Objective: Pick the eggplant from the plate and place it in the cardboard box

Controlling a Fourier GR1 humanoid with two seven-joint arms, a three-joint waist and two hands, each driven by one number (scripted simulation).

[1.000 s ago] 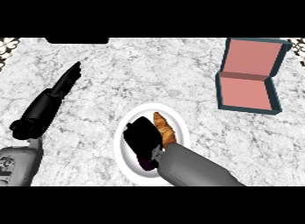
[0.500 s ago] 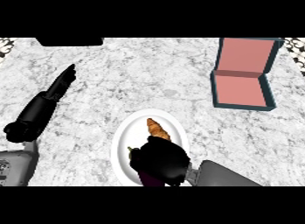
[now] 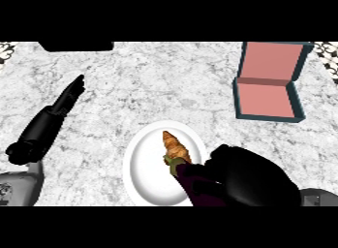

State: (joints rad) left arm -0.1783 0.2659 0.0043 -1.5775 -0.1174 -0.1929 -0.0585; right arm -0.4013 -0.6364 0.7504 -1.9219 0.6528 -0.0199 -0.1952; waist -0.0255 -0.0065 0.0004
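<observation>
Marble counter (image 3: 129, 92) is recorded as the work surface, grey-veined and running the full width of the view. Nearest, the right hand (image 3: 246, 177) is seen curled over the dark purple eggplant (image 3: 196, 186), which is held raised over the lower right edge of the plate (image 3: 146, 167); the fingers are closed on it, though much of the fruit is hidden beneath the hand. A croissant (image 3: 175, 147) is noted on the plate, partly behind the eggplant's green stem end. It is judged that a low carry could drag or roll the croissant off the rim. The left hand (image 3: 50, 121) is noted resting on the counter, fingers straight, holding nothing. Farthest, the box (image 3: 268, 94) is seen with its lid raised; a carry could catch its near wall or that lid.
</observation>
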